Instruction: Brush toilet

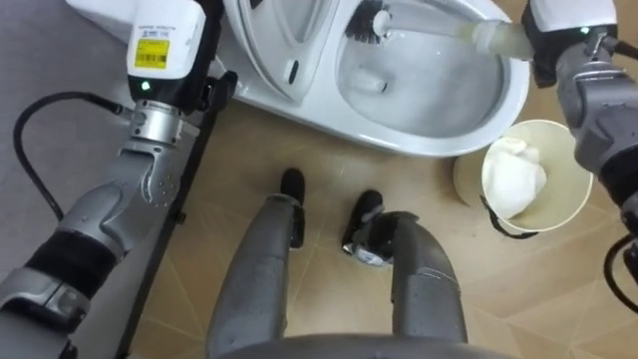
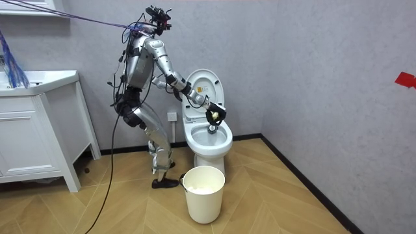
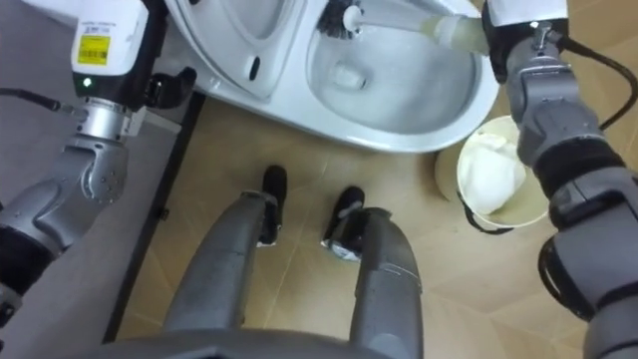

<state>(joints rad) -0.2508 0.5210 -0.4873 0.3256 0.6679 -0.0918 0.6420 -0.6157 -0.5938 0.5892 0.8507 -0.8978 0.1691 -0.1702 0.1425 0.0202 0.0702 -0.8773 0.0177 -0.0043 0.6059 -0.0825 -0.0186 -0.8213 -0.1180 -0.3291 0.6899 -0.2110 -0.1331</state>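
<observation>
One right hand grips the toilet brush in the bowl; left hand's yellow label unreadable.

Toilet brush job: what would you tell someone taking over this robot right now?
Right hand: shut on the toilet brush handle.
Left hand: up by the left side of the toilet.
Brush head is down inside the bowl, at its far side.
Bin stands on the floor at the robot's right.
Done: brush in bowl.
To do: probably scrubbing round the bowl, then lifting the brush out.
</observation>
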